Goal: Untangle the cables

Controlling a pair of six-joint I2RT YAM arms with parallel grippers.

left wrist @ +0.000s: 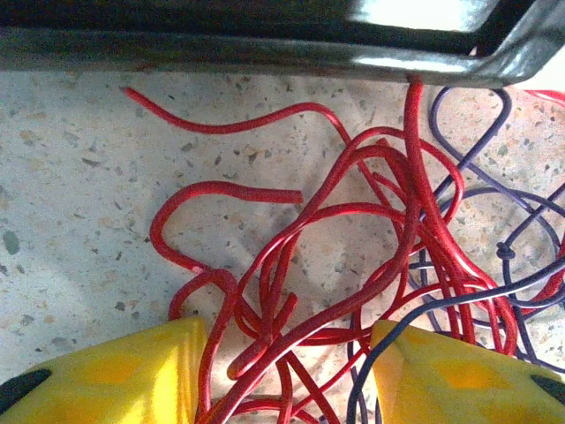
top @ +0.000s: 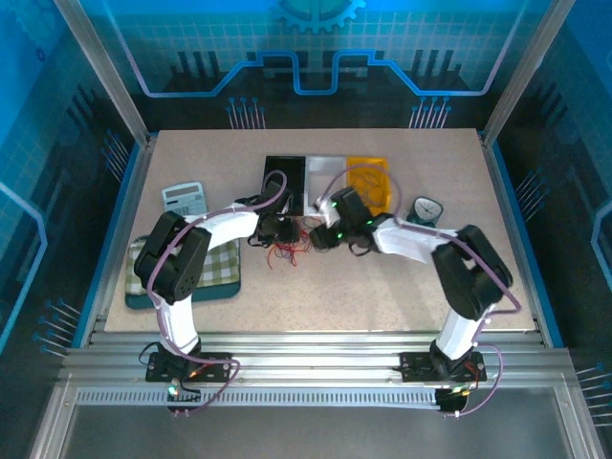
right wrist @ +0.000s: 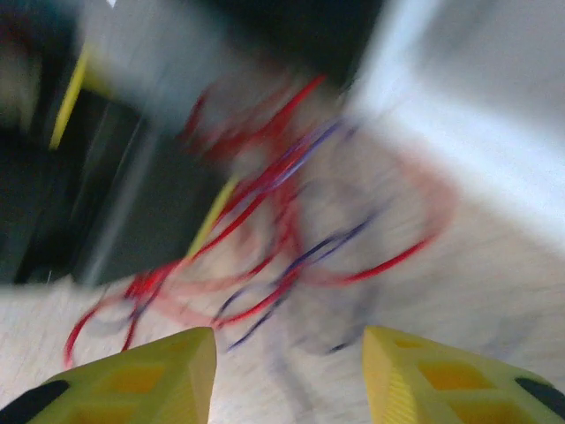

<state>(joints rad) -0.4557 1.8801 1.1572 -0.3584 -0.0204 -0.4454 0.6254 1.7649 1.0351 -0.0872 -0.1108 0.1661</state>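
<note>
Several tangled red and purple cables (left wrist: 413, 177)

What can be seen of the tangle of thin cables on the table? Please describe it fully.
The cables are very thin, glossy, flexible wires, mostly red with some blue-purple strands, looped and crossed into one loose tangle. They lie flat on the speckled table, close to a dark metal edge. One red end lies free at the left. Several strands pass between the open yellow fingers of the left pincer, unclamped.
</note>
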